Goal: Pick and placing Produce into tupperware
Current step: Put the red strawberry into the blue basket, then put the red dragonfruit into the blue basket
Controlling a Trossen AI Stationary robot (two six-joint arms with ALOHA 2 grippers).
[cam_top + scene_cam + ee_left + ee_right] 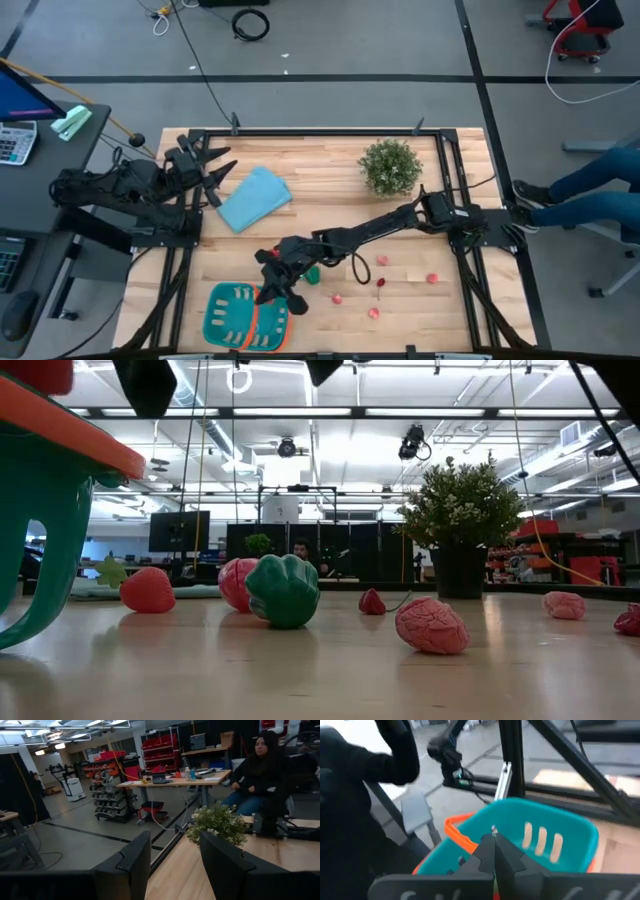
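The teal tupperware [240,315] with its orange band stands at the table's near edge; its slotted wall [540,840] fills the right wrist view, and its side [40,510] looms in the low view. My right gripper [278,292] [492,845] hovers over its right rim, fingers shut; a small piece shows at their tips. The green produce [312,272] [283,590] rests on the table just right of the gripper. Red and pink pieces [383,260] [432,278] [337,298] [373,313] [432,625] [148,590] lie scattered farther right. My left gripper [215,172] [175,862] waits open at the far left.
A bushy potted plant [390,166] [460,520] [217,822] stands at the far edge. A light blue folded cloth [255,197] lies beside my left gripper. A person [255,770] sits beyond the table's right side, legs [590,195] showing. Bare wood lies between cloth and container.
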